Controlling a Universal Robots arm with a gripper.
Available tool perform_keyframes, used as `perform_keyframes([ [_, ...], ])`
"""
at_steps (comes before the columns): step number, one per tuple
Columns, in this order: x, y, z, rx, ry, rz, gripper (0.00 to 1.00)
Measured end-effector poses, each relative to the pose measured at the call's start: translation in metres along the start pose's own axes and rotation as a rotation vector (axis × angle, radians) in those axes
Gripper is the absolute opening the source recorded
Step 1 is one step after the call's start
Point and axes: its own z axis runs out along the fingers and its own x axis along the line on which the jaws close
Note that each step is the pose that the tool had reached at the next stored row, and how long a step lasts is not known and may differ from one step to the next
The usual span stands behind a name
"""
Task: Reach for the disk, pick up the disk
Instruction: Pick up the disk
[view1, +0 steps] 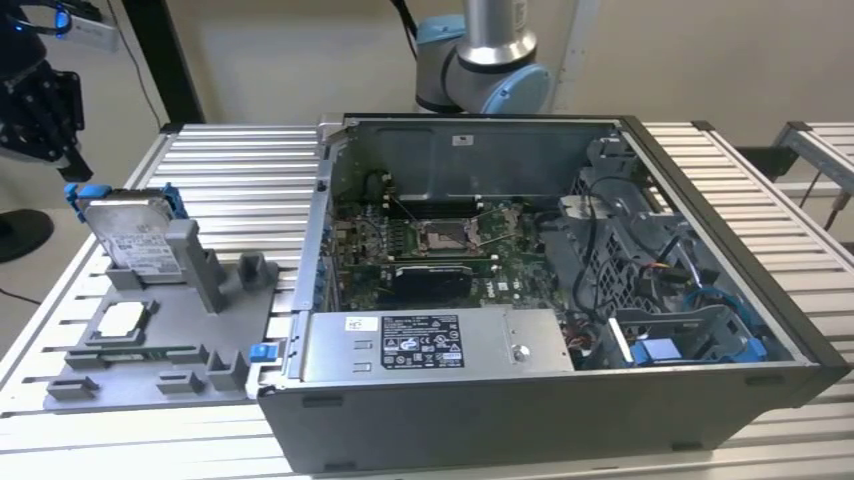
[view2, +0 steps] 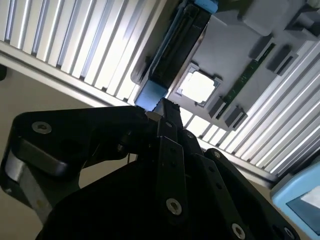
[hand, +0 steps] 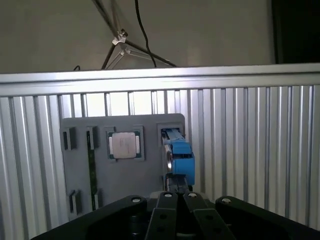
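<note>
The disk (view1: 131, 238) is a silver drive with a white label in a blue bracket. It stands tilted on edge in a slot of the grey fixture plate (view1: 180, 335), at the exterior view's left. My black gripper (view1: 67, 155) hangs just above and to the left of the disk, apart from it. In the second wrist view the disk (view2: 175, 50) shows edge-on beyond the gripper (view2: 165, 106), whose fingers meet at one point. The first wrist view has the disk's blue bracket (hand: 178, 152) straight past the gripper (hand: 176, 191). The fingers look shut, with nothing between them.
A small square silver chip (view1: 120, 320) and a green memory stick (view2: 247, 75) lie on the same plate. An open computer case (view1: 534, 300) with a labelled power-supply box (view1: 427, 345) stands right of the plate. All rests on a ribbed metal table (view1: 227, 160).
</note>
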Motion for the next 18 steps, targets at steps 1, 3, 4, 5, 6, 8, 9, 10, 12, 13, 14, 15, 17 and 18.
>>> perform_keyframes([
  [1, 0.0011, -0.0001, 0.0, 0.0, -0.0001, -0.001, 0.0],
  [3, 0.0024, -0.0001, -0.0001, -0.0002, 0.0, -0.002, 0.0],
  [4, 0.0026, -0.0001, -0.0002, -0.0002, 0.0, -0.003, 0.0],
  [5, 0.0026, -0.0001, -0.0001, -0.0001, -0.0001, -0.003, 0.0],
  [6, 0.0027, -0.0002, -0.0001, -0.0002, -0.0001, -0.004, 0.0],
  [8, 0.0028, -0.0002, -0.0001, -0.0002, -0.0001, -0.004, 0.0],
  [9, 0.0028, -0.0002, -0.0001, -0.0001, -0.0001, -0.004, 0.0],
  [10, 0.0028, -0.0002, -0.0001, -0.0002, -0.0001, -0.004, 0.0],
  [12, 0.0028, -0.0001, -0.0001, -0.0002, -0.0001, -0.004, 0.0],
  [13, 0.0028, -0.0001, -0.0001, -0.0002, -0.0001, -0.004, 0.0],
  [14, 0.0028, -0.0001, -0.0001, -0.0002, -0.0001, -0.004, 0.0],
  [15, 0.0028, -0.0002, -0.0001, -0.0002, -0.0001, -0.004, 0.0],
  [17, 0.0028, -0.0001, -0.0001, -0.0002, -0.0001, -0.004, 0.0],
  [18, 0.0028, -0.0001, -0.0001, -0.0002, -0.0001, -0.004, 0.0],
])
